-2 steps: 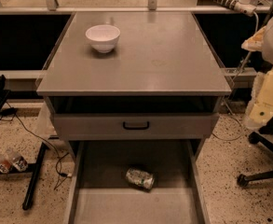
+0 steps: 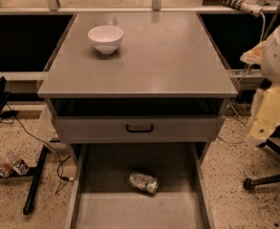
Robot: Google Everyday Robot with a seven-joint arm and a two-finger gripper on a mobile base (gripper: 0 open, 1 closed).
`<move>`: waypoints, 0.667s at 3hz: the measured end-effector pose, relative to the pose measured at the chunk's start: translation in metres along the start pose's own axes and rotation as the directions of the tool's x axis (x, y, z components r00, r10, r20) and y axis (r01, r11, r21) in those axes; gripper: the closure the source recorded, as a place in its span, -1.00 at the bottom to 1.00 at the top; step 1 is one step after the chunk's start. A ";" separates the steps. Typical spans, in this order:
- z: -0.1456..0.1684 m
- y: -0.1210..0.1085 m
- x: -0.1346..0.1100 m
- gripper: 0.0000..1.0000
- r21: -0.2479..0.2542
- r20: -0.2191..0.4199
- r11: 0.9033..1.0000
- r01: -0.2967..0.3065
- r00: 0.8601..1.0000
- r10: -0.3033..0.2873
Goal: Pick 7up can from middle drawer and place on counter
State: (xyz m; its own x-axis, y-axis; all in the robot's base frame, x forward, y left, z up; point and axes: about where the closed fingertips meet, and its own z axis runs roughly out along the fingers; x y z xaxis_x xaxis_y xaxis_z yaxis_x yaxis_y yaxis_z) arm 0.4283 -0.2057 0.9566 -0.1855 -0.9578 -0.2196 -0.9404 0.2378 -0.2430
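The 7up can [image 2: 143,182] lies on its side on the floor of the open middle drawer [image 2: 130,209], near the middle of the drawer. It is silvery with green markings. The counter [image 2: 158,56] is the flat grey cabinet top above it. My arm and gripper [image 2: 268,113] hang at the right edge of the view, beside the cabinet's right side. They are well apart from the can and above the drawer's level.
A white bowl [image 2: 105,38] stands on the counter's back left. A shut grey drawer front with a black handle [image 2: 139,128] sits above the open drawer. Cables and small bottles [image 2: 5,165] lie on the floor at left. A chair base [image 2: 266,180] is at right.
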 end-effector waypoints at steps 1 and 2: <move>0.038 0.034 -0.006 -1.00 -0.012 0.051 0.998 0.061 0.997 -0.060; 0.116 0.077 -0.005 -1.00 -0.053 0.168 0.993 0.106 0.981 -0.096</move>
State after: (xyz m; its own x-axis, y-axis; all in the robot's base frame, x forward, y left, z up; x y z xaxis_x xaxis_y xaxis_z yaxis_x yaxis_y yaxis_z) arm 0.3896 -0.1642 0.8296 -0.0439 -0.9355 -0.3505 -0.9685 0.1259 -0.2147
